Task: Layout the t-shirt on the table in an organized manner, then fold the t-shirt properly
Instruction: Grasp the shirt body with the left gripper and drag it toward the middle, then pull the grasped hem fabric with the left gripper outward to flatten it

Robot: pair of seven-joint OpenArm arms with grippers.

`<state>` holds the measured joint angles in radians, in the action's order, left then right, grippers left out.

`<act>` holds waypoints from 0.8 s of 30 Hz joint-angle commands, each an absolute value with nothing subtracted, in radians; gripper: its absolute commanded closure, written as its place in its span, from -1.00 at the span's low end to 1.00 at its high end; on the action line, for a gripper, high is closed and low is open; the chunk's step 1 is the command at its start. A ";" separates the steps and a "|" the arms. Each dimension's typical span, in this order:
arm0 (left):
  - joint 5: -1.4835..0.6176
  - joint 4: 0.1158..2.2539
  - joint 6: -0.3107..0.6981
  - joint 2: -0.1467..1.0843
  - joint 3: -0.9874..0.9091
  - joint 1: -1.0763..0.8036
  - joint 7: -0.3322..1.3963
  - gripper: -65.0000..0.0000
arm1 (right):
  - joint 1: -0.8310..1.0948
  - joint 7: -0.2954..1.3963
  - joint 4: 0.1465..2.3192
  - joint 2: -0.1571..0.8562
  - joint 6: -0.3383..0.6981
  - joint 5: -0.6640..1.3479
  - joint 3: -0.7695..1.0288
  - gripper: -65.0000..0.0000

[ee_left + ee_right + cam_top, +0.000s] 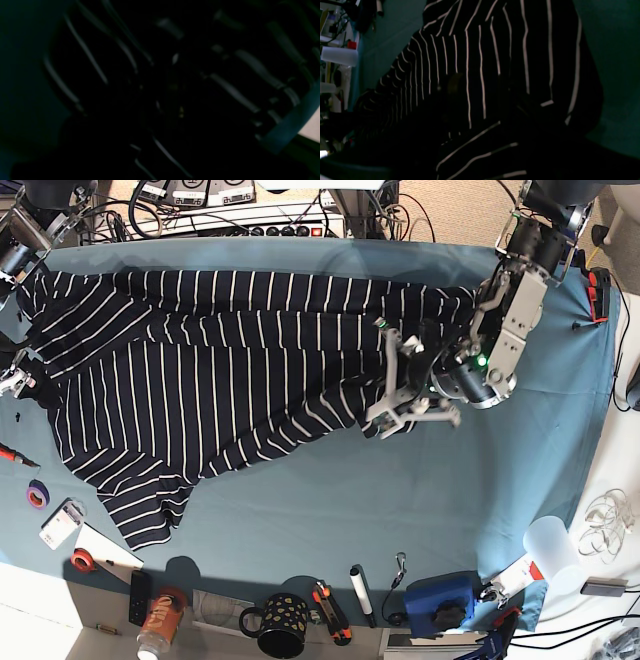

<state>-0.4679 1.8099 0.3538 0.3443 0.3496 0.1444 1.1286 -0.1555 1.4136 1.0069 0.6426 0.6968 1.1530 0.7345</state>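
We find the t-shirt point(200, 370) spread across the far half of the table point(400, 500), still rumpled, with one corner drawn out toward the near left edge and folds bunched at its other end.

The left gripper point(392, 385) sits low over that bunched end. In the base view its two pale fingers point(388, 350) stand apart, with striped cloth lying between and beneath them. The left wrist view is nearly black and blurred, showing only stripes close under the jaws. We judge the jaws parted, but we cannot tell whether any fabric is still caught. The placement suits work on the bunched hem, which must be drawn flat before any fold.

The right gripper is partly cut off in the base view, at the left edge beside the shirt. Its wrist view looks along a draped run of shirt with bare table beside it; no finger shows, so its jaw state cannot be told.

Laying out is, in our judgement, incomplete. Folding has not begun.
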 commanded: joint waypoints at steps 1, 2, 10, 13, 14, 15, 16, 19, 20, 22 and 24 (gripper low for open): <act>-0.476 1.859 0.356 0.347 0.342 0.153 1.102 0.63 | -0.172 1.396 1.021 0.675 0.698 1.177 0.741 0.33; -0.469 1.891 0.358 0.346 0.337 0.144 1.085 0.63 | -0.172 1.396 1.021 0.676 0.698 1.177 0.741 0.33; -0.374 1.981 0.231 0.346 0.136 0.117 0.929 0.09 | -0.172 1.396 1.021 0.676 0.698 1.145 0.741 0.33; -0.418 1.904 0.235 0.347 0.035 0.143 0.951 0.09 | -0.172 1.396 1.021 0.675 0.698 1.128 0.740 0.33; -0.469 1.859 0.255 0.347 0.010 0.159 0.979 0.09 | -0.172 1.396 1.021 0.675 0.698 1.128 0.740 0.33; -0.533 1.806 0.289 0.347 -0.010 0.177 1.010 0.09 | -0.172 1.396 1.021 0.675 0.698 1.128 0.740 0.33; -0.601 1.747 0.318 0.347 -0.024 0.197 1.042 0.09 | -0.172 1.396 1.021 0.675 0.698 1.128 0.740 0.33; -0.801 1.562 0.393 0.346 -0.031 0.263 1.133 0.09 | -0.172 1.386 1.021 0.675 0.698 1.128 0.740 0.33; -0.861 1.506 0.409 0.346 -0.031 0.286 1.155 0.09 | -0.172 1.383 1.021 0.675 0.698 1.128 0.740 0.33; -0.924 1.418 0.427 0.346 -0.031 0.326 1.200 0.09 | -0.172 1.383 1.021 0.675 0.698 1.128 0.740 0.33; -0.945 1.359 0.429 0.347 -0.031 0.355 1.227 0.09 | -0.172 1.383 1.021 0.675 0.698 1.127 0.740 0.33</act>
<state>-0.9138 1.3426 0.4271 0.3355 -0.0265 0.3309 1.2339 -0.1555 1.4025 1.0069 0.6422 0.6968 1.0996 0.7345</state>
